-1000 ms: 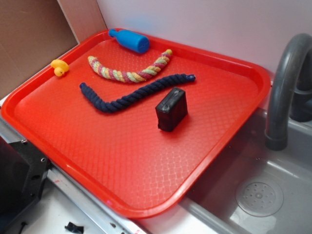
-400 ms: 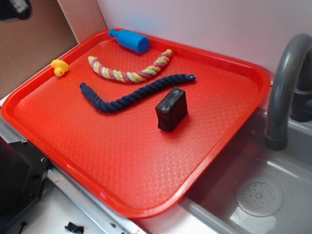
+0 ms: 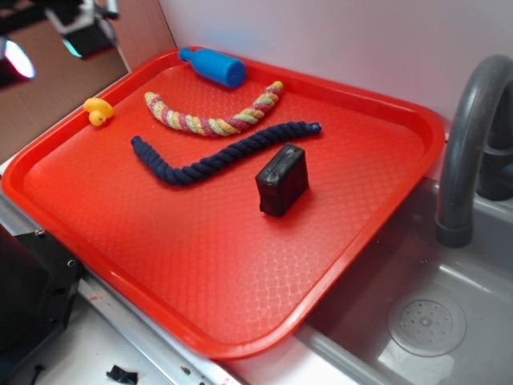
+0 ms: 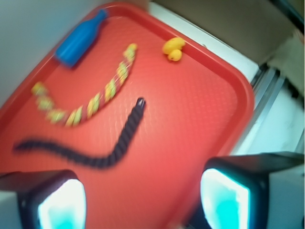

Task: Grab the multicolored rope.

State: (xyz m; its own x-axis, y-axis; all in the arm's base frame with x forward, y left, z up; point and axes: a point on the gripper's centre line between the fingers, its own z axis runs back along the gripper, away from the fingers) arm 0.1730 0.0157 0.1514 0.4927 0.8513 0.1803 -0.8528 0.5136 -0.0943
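A red tray (image 3: 240, 265) with a textured floor sits beside a grey sink (image 3: 417, 321), whose dark curved faucet (image 3: 469, 136) rises at the right. On the far part of the tray lies the multicolored rope (image 3: 210, 118), a twisted cord of yellow, pink and pale green strands, curved in a shallow arc and lying flat. Just in front of it, near but apart, the navy rope (image 3: 216, 154) runs in a loose wave. A blue bottle (image 3: 213, 66) lies on its side near the tray's far rim, beyond the multicolored rope. A small yellow duck (image 3: 98, 111) rests at the tray's left edge. A black block (image 3: 282, 180) stands tilted near the tray's middle, close to the right end of the navy rope.

The gripper (image 3: 48, 40) is up at the top left corner of the exterior view, high above the tray's left rim and well apart from everything on it. In the blurred wrist view its jaws stand wide apart with nothing between them; the pads (image 4: 62, 205) glow pale cyan at the bottom corners. The multicolored rope (image 4: 90, 90) shows there far ahead, untouched.

No writing, label or brand can be read on any item.
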